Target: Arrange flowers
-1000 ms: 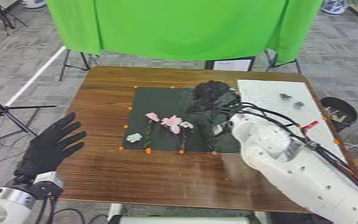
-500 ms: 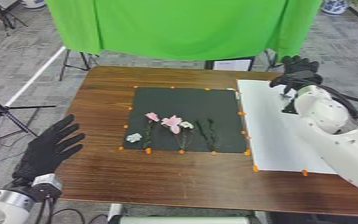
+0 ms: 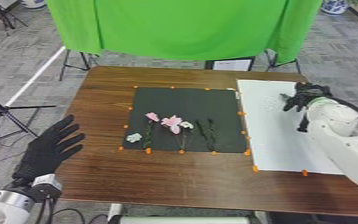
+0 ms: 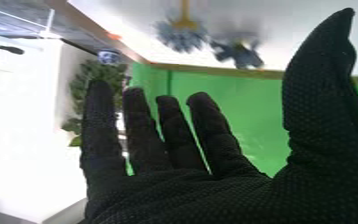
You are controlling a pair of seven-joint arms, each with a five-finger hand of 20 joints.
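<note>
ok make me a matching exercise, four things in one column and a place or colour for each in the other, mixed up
1. left hand
2. right hand
3. pink flowers
4. cloth

A. at the white sheet
B. green, beyond the table
C. on the dark sheet
D. by the table's left edge

Right pairs: 1-D, 2-A, 3-C, 4-B

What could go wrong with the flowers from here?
The open right robot hand might knock the two small grey-blue blooms before getting hold of either. Pressing down could shift the white sheet beneath them. On the black mat, the pink blooms lie close to a white one, so a careless sweep might disturb them.
</note>
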